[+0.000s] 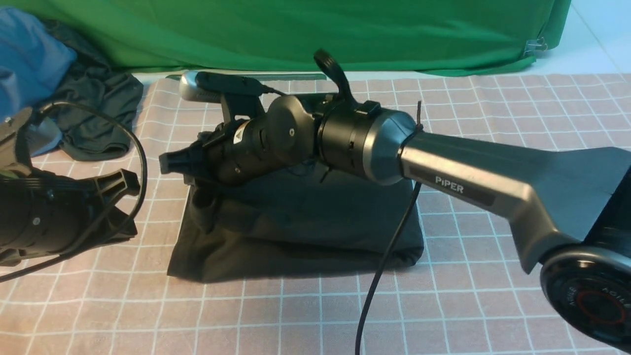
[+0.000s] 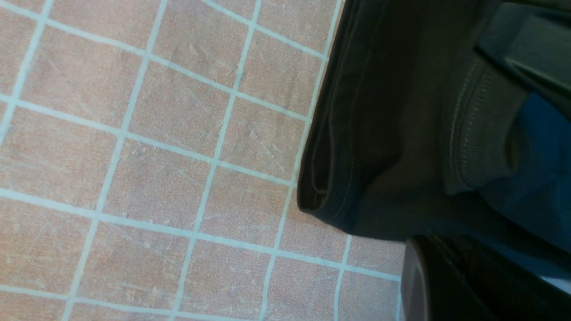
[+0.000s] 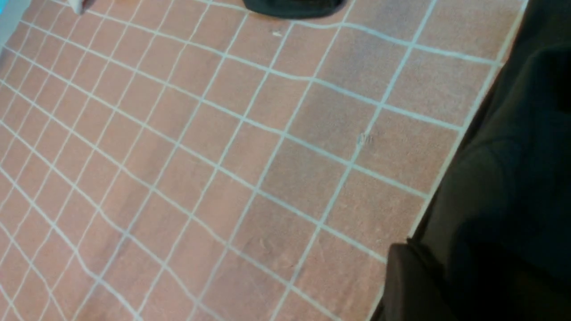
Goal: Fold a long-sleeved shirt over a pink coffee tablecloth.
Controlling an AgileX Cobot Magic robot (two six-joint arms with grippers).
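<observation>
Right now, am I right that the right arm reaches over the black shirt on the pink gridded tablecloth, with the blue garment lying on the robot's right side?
Not quite: in the front view, the blue garment lies on the robot's left side. The rest of your statement holds.

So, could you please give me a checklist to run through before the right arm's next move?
1. Black shirt lying on the pink grid tablecloth: ok.
2. Blue garment apart from the shirt: ok, off to the left.
3. Left gripper beside the shirt, not over it: ok.
4. Right gripper lifted away from the shirt: not ok, it is just above the shirt's left end.
5. Fabric free of the right gripper: cannot tell, too dark.
</observation>
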